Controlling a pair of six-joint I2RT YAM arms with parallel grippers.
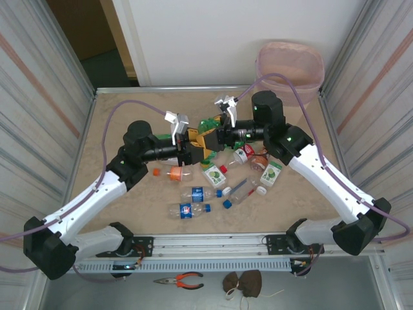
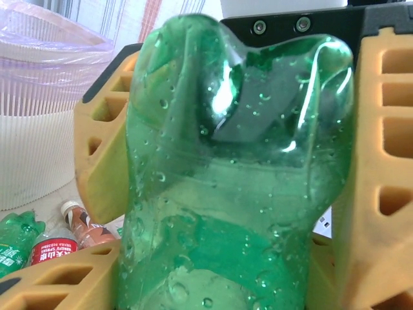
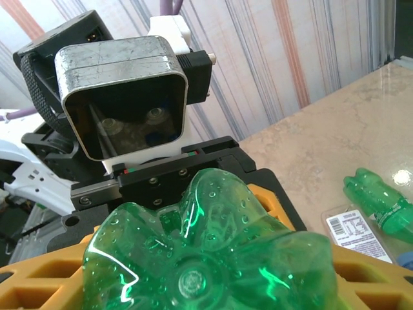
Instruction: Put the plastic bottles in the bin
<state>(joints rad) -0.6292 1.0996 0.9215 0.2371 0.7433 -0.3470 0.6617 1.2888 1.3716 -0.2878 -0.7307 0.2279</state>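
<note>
This is a robotics lab test cell rather than a home or shop. A white-and-black robot arm (image 1: 84, 206) at lower left and its twin (image 1: 329, 184) at lower right are bolted to an aluminium rail (image 1: 213, 244) along the bottom of a metal-framed beige table (image 1: 148, 213), with plastic bottles (image 1: 200, 194) strewn at its middle. Corrugated striped panels (image 1: 32, 97) wall in both side edges. A plain white board (image 1: 226, 39) closes the top, purple cables (image 1: 132, 102) loop from the arms, and orange-handled pliers (image 1: 181, 279) lie at bottom centre.

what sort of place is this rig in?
Probably a robot lab cell, not a home: left arm and right arm bolted to a rail at the table edge, corrugated walls on both sides, pliers on the front ledge.
</note>
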